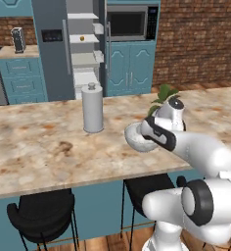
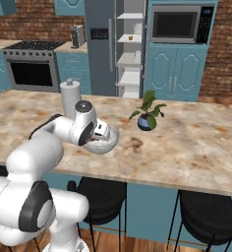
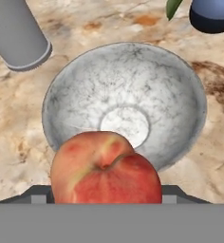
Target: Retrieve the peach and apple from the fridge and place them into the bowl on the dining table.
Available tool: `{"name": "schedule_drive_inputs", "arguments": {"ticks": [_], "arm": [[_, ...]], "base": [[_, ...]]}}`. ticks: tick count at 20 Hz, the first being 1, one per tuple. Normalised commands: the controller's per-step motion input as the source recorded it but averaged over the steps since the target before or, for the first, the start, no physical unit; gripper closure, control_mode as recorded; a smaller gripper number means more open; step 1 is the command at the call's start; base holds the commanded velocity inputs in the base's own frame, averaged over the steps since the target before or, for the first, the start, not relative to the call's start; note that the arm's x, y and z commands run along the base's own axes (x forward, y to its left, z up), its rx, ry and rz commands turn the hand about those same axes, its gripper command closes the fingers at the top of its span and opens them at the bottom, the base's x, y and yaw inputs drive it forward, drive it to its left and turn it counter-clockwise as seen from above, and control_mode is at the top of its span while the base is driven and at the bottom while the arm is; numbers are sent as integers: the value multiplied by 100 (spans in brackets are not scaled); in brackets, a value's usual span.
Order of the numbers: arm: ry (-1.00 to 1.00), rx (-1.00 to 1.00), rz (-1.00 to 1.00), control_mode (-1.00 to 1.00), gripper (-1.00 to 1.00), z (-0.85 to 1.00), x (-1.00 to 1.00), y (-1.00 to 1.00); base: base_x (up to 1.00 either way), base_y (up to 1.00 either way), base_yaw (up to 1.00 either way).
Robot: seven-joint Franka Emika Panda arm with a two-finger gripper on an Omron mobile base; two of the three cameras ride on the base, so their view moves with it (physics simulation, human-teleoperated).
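One peach (image 3: 107,170) sits pinched in the gripper (image 3: 107,197) directly above the empty bowl (image 3: 180,76) on the dining table (image 1: 34,142), held there, I'd say, so it drops straight in, while a small yellowish fruit (image 2: 130,37) waits on a shelf in the open fridge (image 2: 99,49).

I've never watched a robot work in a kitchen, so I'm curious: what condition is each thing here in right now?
peach: held in the fingers, above the bowl.
bowl: upright on the dining table, empty.
fridge: right door open, shelves showing, a small orange fruit on a shelf.
canister: upright, lid on.
plant pot: upright beside the bowl.
microwave: door closed.
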Motion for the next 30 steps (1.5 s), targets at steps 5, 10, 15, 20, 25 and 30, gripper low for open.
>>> {"name": "schedule_drive_inputs", "arguments": {"ticks": [5, 10, 15, 20, 25, 30], "arm": [[3, 0, 0, -100, 100, -6, 30, 0], [2, 0, 0, -100, -100, -19, 18, 0], [0, 0, 0, -100, -100, -21, 16, 0], [0, 0, 0, -100, -100, -1, 8, 0], [0, 1, 0, -100, -100, 8, 0, 0], [-3, 0, 0, -100, -100, 43, -29, 0]], "base": [[0, 0, 0], [0, 0, 0], [0, 0, 0], [0, 0, 0], [0, 0, 0], [0, 0, 0]]}}
